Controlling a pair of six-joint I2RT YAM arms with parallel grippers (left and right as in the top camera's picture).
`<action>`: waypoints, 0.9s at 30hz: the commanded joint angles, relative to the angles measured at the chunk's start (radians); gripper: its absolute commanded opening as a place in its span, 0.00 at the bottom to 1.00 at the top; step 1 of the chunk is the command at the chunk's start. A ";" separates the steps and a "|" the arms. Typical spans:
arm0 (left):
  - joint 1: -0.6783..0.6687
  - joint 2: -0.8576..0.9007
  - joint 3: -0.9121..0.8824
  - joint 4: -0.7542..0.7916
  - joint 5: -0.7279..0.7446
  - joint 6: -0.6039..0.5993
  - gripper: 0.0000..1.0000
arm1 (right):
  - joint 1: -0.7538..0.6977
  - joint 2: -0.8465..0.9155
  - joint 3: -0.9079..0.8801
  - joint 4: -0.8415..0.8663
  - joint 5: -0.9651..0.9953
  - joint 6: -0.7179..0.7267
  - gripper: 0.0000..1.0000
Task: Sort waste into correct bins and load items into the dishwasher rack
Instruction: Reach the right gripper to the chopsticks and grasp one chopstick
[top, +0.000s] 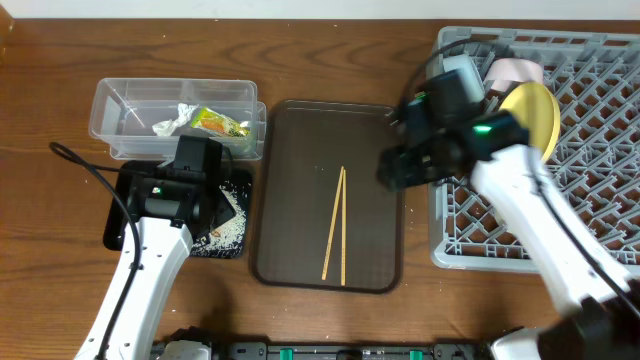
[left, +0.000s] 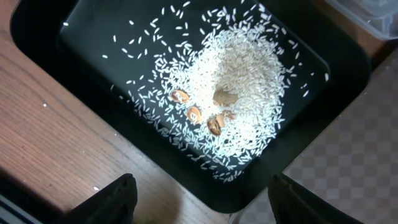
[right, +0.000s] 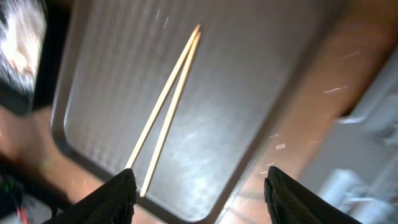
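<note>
The two chopsticks (top: 334, 224) are the last thing left to load. They lie on the big brown tray (top: 290, 130) in the middle of the worktop (top: 40, 60). They are thin, pale and wooden. Their top ends touch and their bottom ends spread apart, like a skinny letter V upside down.

The right end effector (right: 200, 180) hangs over that tray, just beside the rack (top: 600, 200). Its two fingers are wide apart and hold nothing. It looks ready to go down for the chopsticks. They lie flat, so picking them up may be tricky.

The left end effector (left: 202, 186) hangs over the black tray (left: 50, 37). It is wide too, with nothing in it. A pile of rice (left: 242, 81) with some brown bits (left: 194, 114) sits in that tray.

The wrapper (top: 220, 124) and the tissue (top: 172, 124) are in the clear tub (top: 110, 110). The yellow plate (top: 535, 112) stands on its edge in the rack so the pegs can hold it up, with a pink bowl (top: 515, 70) just behind it.
</note>
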 joint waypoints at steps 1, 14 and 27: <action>0.005 0.006 -0.001 -0.013 -0.024 -0.008 0.70 | 0.081 0.088 0.000 -0.007 0.002 0.066 0.64; 0.005 0.006 -0.001 -0.082 -0.024 -0.005 0.70 | 0.343 0.401 0.000 0.032 0.099 0.377 0.65; 0.005 0.006 -0.001 -0.085 -0.024 -0.005 0.70 | 0.383 0.420 0.001 0.050 0.158 0.479 0.64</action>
